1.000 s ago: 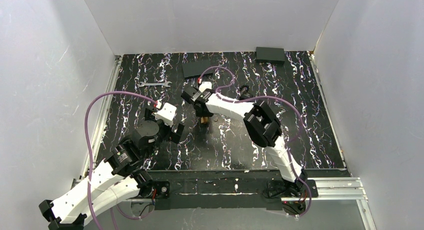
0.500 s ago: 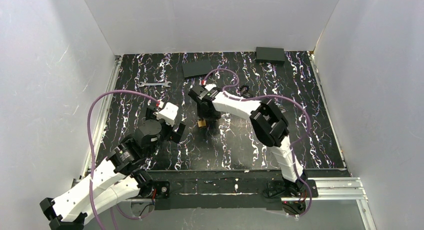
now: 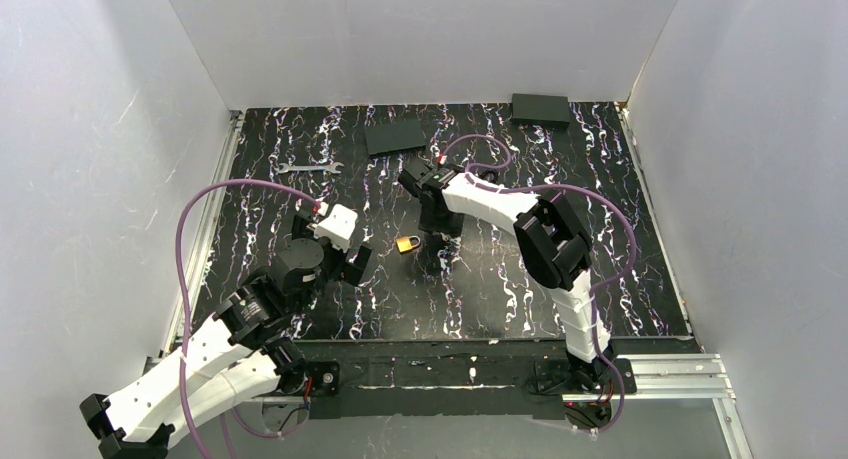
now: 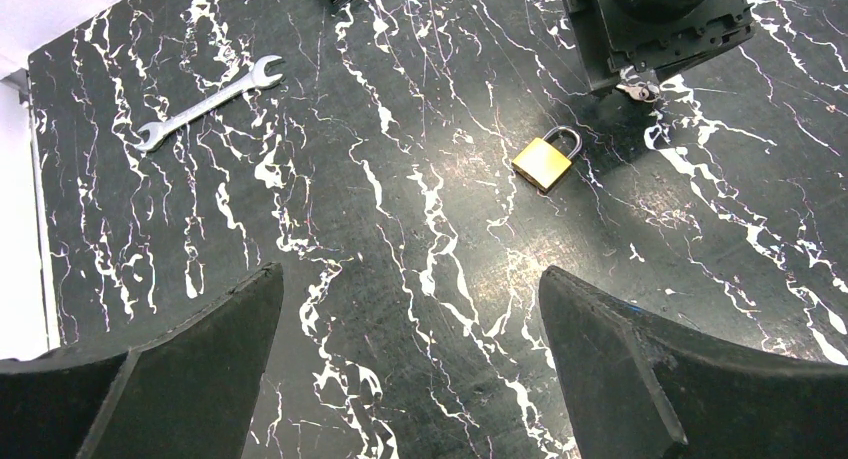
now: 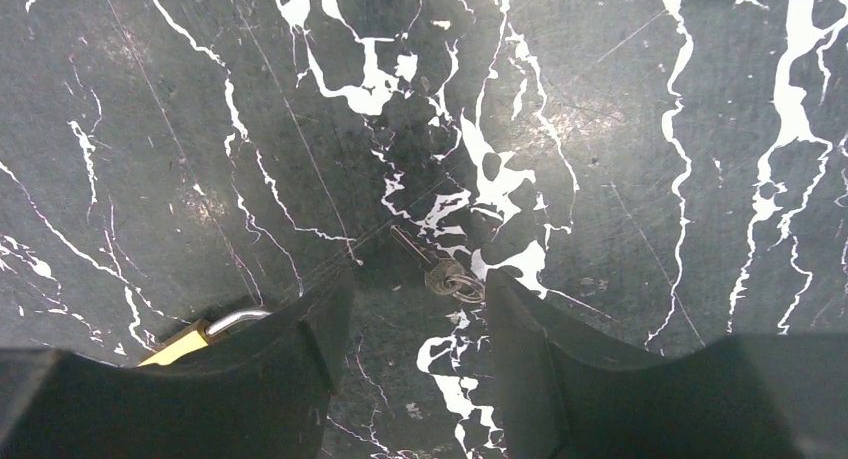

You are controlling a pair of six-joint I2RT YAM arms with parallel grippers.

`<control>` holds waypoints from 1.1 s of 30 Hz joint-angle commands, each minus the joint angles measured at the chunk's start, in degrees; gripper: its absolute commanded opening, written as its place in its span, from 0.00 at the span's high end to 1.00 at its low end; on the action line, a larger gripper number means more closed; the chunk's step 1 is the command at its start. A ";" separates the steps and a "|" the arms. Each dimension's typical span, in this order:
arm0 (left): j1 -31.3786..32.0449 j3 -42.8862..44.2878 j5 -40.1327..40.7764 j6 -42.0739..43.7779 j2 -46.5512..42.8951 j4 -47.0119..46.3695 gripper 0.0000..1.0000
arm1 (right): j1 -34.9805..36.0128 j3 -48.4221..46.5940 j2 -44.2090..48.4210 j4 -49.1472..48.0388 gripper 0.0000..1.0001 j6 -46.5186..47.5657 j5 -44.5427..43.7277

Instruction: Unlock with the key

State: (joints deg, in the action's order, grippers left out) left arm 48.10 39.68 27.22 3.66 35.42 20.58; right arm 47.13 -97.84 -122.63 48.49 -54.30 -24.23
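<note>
A small brass padlock (image 3: 407, 244) (image 4: 545, 162) lies flat on the black marbled table with its shackle closed. The key (image 5: 440, 271) (image 4: 635, 89), tiny with a ring on its head, lies on the table to the padlock's right. My right gripper (image 5: 415, 304) (image 3: 438, 237) points down over the key. It is open with nothing between its fingers, and the key sits just ahead of the tips. A corner of the padlock (image 5: 190, 341) shows behind its left finger. My left gripper (image 4: 410, 289) (image 3: 332, 249) hovers wide open and empty to the padlock's left.
A silver open-ended wrench (image 3: 308, 167) (image 4: 205, 104) lies at the back left. A flat black box (image 3: 395, 136) rests behind the right gripper and another black box (image 3: 540, 110) sits at the back right. White walls close in the table on three sides.
My right gripper has moved right, off the padlock, and its jaws have widened. The padlock now lies uncovered on the table. The left arm has stayed still.
</note>
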 commanded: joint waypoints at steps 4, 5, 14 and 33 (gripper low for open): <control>-0.24 -0.79 0.29 0.13 -0.37 -0.36 0.01 | 0.41 -0.29 0.70 -2.18 0.44 5.04 -0.60; -0.28 -0.75 0.24 0.15 -0.36 -0.36 0.01 | 0.41 -0.14 0.77 -2.58 0.45 7.78 -0.64; -0.23 -0.67 0.20 0.33 -0.10 -0.49 0.01 | 0.41 2.51 0.31 -2.61 0.53 26.26 1.31; -0.23 -0.66 0.72 0.53 1.47 -0.45 0.01 | -1.88 12.49 1.83 -11.48 0.90 30.22 13.98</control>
State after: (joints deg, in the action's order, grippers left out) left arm 48.10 39.68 27.00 3.88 36.49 20.56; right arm 46.04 -89.84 -119.83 37.23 -24.05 -15.29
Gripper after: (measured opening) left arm 0.992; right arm 0.200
